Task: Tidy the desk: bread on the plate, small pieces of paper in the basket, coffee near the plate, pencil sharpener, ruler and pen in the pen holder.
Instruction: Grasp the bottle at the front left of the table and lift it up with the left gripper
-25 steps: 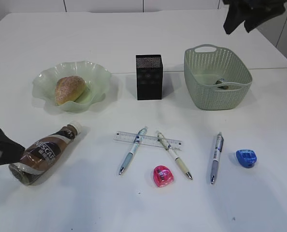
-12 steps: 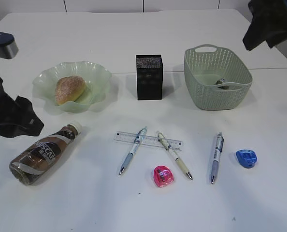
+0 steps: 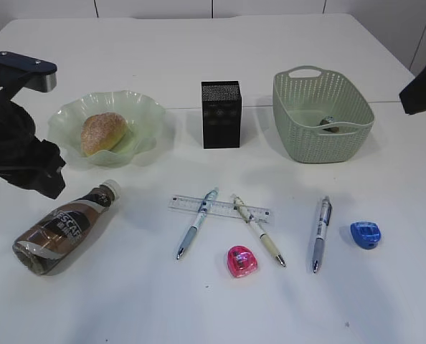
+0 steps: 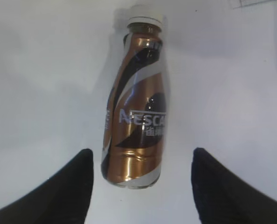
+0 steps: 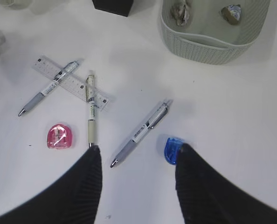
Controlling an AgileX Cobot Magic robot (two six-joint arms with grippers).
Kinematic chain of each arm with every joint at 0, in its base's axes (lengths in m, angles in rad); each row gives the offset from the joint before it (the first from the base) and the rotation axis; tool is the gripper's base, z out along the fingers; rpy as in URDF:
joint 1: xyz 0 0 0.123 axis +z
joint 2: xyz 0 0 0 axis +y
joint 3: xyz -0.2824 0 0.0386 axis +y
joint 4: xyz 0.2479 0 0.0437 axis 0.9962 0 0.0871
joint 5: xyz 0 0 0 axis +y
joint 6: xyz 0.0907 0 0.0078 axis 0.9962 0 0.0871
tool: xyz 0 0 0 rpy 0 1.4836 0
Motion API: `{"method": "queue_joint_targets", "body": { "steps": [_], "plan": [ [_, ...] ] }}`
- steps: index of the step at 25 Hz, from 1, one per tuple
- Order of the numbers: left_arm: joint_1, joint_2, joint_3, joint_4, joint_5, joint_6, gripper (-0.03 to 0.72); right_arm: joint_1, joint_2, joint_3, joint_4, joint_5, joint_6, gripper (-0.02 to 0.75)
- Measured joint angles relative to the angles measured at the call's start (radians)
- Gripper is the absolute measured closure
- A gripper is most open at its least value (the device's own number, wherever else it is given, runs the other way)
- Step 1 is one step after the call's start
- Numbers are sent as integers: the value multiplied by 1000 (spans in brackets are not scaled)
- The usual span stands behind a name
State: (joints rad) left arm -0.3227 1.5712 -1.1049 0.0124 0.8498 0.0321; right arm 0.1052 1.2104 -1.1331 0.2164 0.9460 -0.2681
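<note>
The bread [image 3: 102, 132] lies in the wavy green plate [image 3: 147, 107]. The coffee [image 3: 62, 229] bottle lies on its side on the desk. My left gripper [image 4: 141, 158] hangs open above the bottle's base [image 4: 136, 172], one finger on each side, touching nothing. The ruler [image 3: 220, 208] lies under two pens [image 3: 197, 222] [image 3: 258, 229]; a third pen [image 3: 321, 233] lies beside a blue pencil sharpener [image 3: 366, 234]. A pink sharpener [image 3: 242, 261] sits in front. My right gripper [image 5: 138, 156] is open and empty above that pen [image 5: 143, 130]. The pen holder [image 3: 221, 115] stands mid-desk.
The basket [image 3: 320, 136] at the back right holds small pieces of paper [image 5: 180, 10]. The left arm [image 3: 19, 154] stands between plate and bottle at the left edge. The right arm [image 3: 421, 89] shows only at the right border.
The left arm has moved from beside the bottle toward the plate at the left. The right arm has swung from the top right corner down to the right edge. Nothing on the desk has moved.
</note>
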Motion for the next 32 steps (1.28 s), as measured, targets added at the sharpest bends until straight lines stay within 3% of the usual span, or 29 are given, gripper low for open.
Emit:
{"method": "queue_joint_targets", "body": {
  "steps": [6, 16, 24, 32],
  "plan": [
    [33, 123, -97, -68, 81, 85, 145, 0, -83, 44, 8, -10, 0, 331],
    [33, 303, -252, -100, 152, 185, 139, 0, -288, 254, 15, -136, -34, 332],
    [44, 445, -382, -96, 228, 205, 139, 0, -323, 270, 47, -138, -49, 331],
    [49, 508, -394, -79, 228, 209, 137, 0, -329, 280, 47, -142, -52, 332]
  ]
}}
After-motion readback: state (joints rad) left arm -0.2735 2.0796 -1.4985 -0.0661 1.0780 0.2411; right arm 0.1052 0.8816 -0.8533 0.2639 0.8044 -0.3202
